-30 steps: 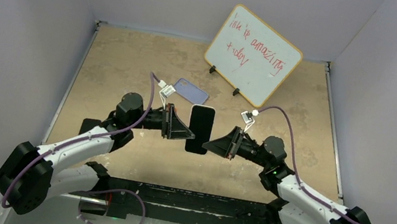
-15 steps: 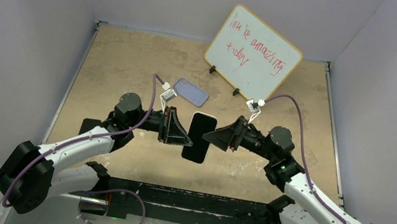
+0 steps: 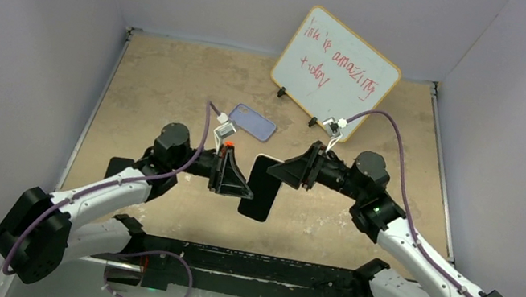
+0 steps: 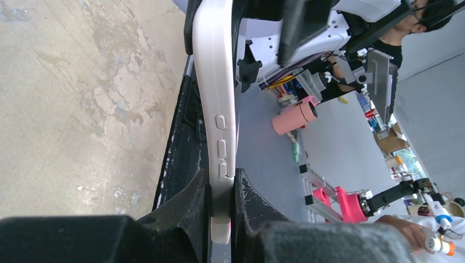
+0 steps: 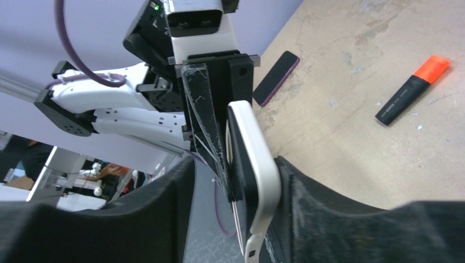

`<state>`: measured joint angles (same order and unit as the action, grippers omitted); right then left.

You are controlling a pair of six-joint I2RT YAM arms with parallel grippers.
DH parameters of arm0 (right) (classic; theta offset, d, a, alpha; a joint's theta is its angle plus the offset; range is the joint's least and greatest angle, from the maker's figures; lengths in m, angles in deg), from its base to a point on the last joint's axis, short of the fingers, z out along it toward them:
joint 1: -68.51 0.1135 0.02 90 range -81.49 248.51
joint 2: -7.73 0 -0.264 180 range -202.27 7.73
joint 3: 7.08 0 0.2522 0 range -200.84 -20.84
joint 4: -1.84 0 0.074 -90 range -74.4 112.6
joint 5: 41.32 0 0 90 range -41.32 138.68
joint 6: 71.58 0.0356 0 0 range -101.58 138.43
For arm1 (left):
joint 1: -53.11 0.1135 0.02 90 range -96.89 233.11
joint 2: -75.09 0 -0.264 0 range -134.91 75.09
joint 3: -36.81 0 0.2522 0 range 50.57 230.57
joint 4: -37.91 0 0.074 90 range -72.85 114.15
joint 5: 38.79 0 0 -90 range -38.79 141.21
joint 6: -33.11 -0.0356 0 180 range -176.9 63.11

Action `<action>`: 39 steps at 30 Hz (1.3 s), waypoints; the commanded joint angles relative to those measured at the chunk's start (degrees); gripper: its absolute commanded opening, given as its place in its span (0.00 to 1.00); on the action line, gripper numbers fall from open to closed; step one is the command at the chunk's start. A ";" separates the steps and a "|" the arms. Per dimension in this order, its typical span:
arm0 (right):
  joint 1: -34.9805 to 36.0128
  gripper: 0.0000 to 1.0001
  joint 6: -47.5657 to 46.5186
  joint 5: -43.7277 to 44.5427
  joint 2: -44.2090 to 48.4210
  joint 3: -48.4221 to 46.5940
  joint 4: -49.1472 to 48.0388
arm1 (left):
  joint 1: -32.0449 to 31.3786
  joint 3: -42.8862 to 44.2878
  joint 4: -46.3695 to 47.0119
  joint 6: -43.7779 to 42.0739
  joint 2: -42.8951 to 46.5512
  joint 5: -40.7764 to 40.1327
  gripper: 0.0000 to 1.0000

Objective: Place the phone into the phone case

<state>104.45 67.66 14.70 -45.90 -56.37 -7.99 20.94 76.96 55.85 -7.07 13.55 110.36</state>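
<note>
Phone (image 3: 262, 188) mid-air between both hands, case (image 3: 254, 122) flat on worktop (image 3: 157, 81) just beyond it, not touching
Left hand (image 3: 246, 186) clamped across the phone's faces at its left long edge, carrying it. Right hand (image 3: 278, 171) at the far right corner, fingers apart: one pad on the back, gap on the screen side. Looks like a regrasp to line it up for the case. Screen faces the overhead camera; long axis near-to-far, far end tipped right. Case lies roughly crosswise, so phone likely needs a turn

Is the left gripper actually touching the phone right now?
Touching. Left wrist view: the left gripper pinches the phone from both sides, no gap.
</note>
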 commanded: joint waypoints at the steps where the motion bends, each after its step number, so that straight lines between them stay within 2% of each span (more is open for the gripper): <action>1: -0.39 0.41 -3.00 1.31 0.63 -4.32 2.76 | 0.21 3.37 -7.37 -6.22 1.90 -3.11 0.00; 5: -0.40 0.17 -3.44 3.37 0.10 -5.36 6.62 | 0.17 6.36 -18.52 -12.72 2.28 -8.60 0.00; 8: -0.47 0.04 -1.25 4.97 -0.90 -6.41 9.64 | 0.22 8.32 -25.97 -17.52 1.97 -13.46 0.00; 10: -0.52 0.00 0.18 6.30 -1.89 -7.25 12.32 | 0.22 8.75 -28.08 -18.32 1.66 -15.30 0.00; 13: -0.45 0.00 0.96 5.76 -2.69 -6.88 11.62 | 0.18 8.11 -26.07 -16.25 1.62 -14.33 0.00; 14: -0.51 0.01 0.95 5.18 -2.64 -6.46 10.76 | 0.17 7.69 -24.56 -15.01 1.90 -13.54 0.00; 16: -0.46 0.23 0.78 4.57 -1.95 -5.34 8.95 | 0.17 5.90 -18.84 -10.05 2.98 -12.05 0.00; 17: -0.52 0.36 0.82 4.24 -1.34 -4.62 7.95 | 0.17 4.31 -12.93 -6.62 3.71 -11.31 0.00; 19: -0.45 0.56 1.09 3.52 -0.04 -3.01 5.85 | 0.18 0.44 -2.07 0.97 4.81 -10.60 0.00; 22: -0.48 0.69 0.05 3.97 1.17 -1.29 7.64 | 0.24 -2.69 9.55 8.92 5.12 -11.07 0.00; 26: -0.49 0.71 0.74 3.39 1.85 1.64 6.62 | 0.21 -2.88 13.90 11.51 3.85 -11.58 0.00; 28: -0.48 0.68 1.63 3.38 1.53 2.63 4.07 | 0.21 -2.24 13.04 12.00 2.78 -11.69 0.00; 32: -0.46 0.58 1.73 2.11 -0.11 2.40 2.60 | 0.18 -2.74 17.65 14.82 1.33 -10.51 0.00; 34: -0.50 0.51 2.64 3.16 -0.04 2.73 1.87 | 0.17 -2.62 15.30 13.82 1.54 -10.91 0.00; 36: -0.52 0.47 3.31 6.45 0.62 3.04 1.55 | 0.19 -2.29 11.60 11.66 2.03 -11.28 0.00; 39: -0.52 0.52 3.30 8.98 0.95 2.54 0.90 | 0.22 -2.13 8.63 9.56 2.83 -11.67 0.00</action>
<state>104.08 70.06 19.92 -46.10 -53.31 -2.99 20.94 72.94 63.20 4.80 14.53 99.32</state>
